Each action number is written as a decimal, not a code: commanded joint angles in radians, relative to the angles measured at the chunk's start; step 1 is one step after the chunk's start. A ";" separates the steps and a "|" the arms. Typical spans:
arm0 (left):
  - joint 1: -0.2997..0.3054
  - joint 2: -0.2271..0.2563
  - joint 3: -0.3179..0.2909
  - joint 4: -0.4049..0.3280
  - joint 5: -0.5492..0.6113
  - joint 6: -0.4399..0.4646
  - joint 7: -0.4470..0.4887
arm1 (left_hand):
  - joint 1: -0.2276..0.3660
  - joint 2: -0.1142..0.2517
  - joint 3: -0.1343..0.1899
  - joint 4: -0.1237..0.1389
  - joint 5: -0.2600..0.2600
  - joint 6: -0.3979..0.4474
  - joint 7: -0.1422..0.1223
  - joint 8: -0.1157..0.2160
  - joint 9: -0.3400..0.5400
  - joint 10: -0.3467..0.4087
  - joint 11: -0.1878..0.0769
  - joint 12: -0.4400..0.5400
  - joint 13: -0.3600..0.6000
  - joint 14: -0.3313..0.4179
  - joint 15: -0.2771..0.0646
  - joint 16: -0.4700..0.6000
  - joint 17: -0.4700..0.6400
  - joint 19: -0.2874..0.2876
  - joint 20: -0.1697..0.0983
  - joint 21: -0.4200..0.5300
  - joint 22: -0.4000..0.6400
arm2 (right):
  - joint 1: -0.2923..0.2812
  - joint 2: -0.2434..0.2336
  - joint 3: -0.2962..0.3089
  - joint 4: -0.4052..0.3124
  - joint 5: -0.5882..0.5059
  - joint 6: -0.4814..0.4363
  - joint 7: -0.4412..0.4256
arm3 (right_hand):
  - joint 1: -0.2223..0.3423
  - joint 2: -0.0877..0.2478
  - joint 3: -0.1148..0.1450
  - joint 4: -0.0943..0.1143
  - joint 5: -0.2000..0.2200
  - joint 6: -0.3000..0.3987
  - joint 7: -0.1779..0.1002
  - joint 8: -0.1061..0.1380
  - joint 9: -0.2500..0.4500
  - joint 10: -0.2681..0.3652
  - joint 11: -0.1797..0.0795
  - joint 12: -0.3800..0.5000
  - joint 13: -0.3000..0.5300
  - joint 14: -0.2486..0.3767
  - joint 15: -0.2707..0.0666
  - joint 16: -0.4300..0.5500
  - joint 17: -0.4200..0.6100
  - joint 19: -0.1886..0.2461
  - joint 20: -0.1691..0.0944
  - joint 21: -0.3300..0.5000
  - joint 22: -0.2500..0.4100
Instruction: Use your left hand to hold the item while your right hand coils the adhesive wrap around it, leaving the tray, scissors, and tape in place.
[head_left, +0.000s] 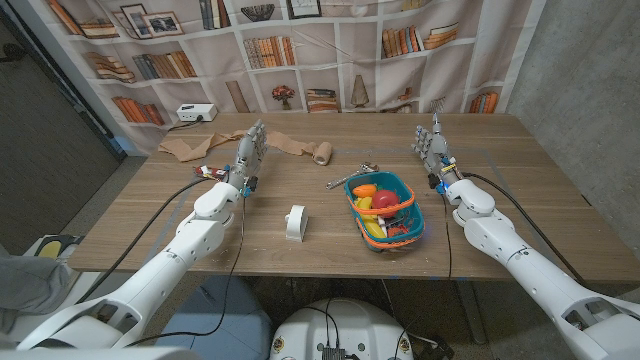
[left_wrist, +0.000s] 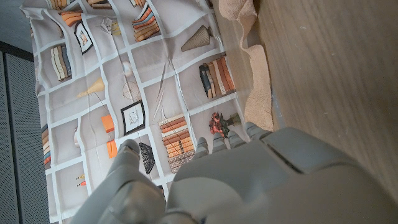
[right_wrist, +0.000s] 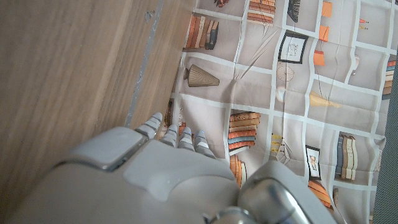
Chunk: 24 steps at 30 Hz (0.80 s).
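Nothing grabbed yet, so step one is getting my left hand (head_left: 249, 157) onto something from the basket (head_left: 412, 226) and lifting it clear without dragging the basket along. The tan wrap (head_left: 285, 145) lies unrolled behind the basket to its left, with the scissors (head_left: 349, 178) just beside the basket's back rim and the white tape roll (head_left: 296, 222) left of the basket. Both hands point level forward, fingers apart, holding nothing; my right hand (head_left: 432, 148) is behind the basket's right end.
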<state>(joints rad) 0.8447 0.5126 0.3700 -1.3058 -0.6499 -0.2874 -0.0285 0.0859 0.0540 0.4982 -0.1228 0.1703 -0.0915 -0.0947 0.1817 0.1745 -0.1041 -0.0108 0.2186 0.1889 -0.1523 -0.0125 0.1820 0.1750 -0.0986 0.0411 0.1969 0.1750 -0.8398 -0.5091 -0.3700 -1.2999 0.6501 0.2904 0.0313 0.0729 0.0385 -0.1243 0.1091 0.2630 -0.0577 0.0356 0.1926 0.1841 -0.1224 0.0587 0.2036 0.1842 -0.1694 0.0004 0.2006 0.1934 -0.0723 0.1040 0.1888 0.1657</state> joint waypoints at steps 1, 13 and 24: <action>0.003 0.000 0.001 -0.002 -0.003 -0.002 -0.006 | 0.011 0.000 0.006 0.002 0.006 -0.002 -0.004 0.005 0.001 -0.007 0.002 0.004 0.005 -0.006 0.001 0.005 0.004 -0.008 0.002 0.004 0.002 | -0.013 -0.007 0.003 -0.021 0.002 -0.002 -0.006 | 0.011 0.000 -0.005 -0.001 0.004 -0.007 -0.002 0.005 0.001 -0.003 0.000 0.006 0.005 -0.070 -0.001 0.005 0.002 0.001 0.005 0.004 0.003; 0.035 0.002 -0.019 -0.022 -0.003 -0.036 0.019 | 0.010 0.001 0.005 0.001 0.006 0.003 -0.004 0.006 0.002 0.013 0.003 0.010 0.006 0.002 0.000 0.008 0.004 -0.007 0.004 0.003 0.002 | -0.028 -0.017 0.001 -0.062 -0.009 -0.012 -0.026 | 0.015 0.002 -0.005 -0.003 0.004 -0.008 -0.001 0.003 0.001 0.003 0.000 0.006 0.005 -0.069 -0.001 0.004 0.002 0.002 0.004 0.003 0.003; 0.065 0.019 -0.038 -0.034 0.024 -0.064 0.065 | 0.012 0.003 0.006 0.000 0.007 0.003 -0.004 0.005 0.002 0.003 0.002 0.004 0.006 -0.009 -0.004 0.003 0.004 -0.006 -0.001 0.002 0.002 | -0.041 -0.023 -0.006 -0.102 -0.025 -0.020 -0.046 | 0.018 0.004 -0.004 -0.004 0.003 -0.006 -0.001 0.004 0.002 0.004 -0.003 0.005 0.005 -0.069 -0.002 0.003 0.002 0.002 0.007 0.002 0.003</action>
<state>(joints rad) 0.8847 0.5169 0.3468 -1.3307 -0.6556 -0.3171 -0.0078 0.0858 0.0540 0.4981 -0.1227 0.1702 -0.0914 -0.0946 0.1816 0.1747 -0.0909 -0.0089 0.2224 0.1932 -0.1521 -0.0126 0.1820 0.1747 -0.0985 0.0411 0.1975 0.1749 -0.8661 -0.5237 -0.3688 -1.3586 0.6403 0.2808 0.0050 0.0781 0.0438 -0.1242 0.1091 0.2629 -0.0576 0.0357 0.1925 0.1840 -0.1223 0.0586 0.2035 0.1840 -0.1694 0.0005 0.2006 0.1932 -0.0723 0.1038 0.1888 0.1655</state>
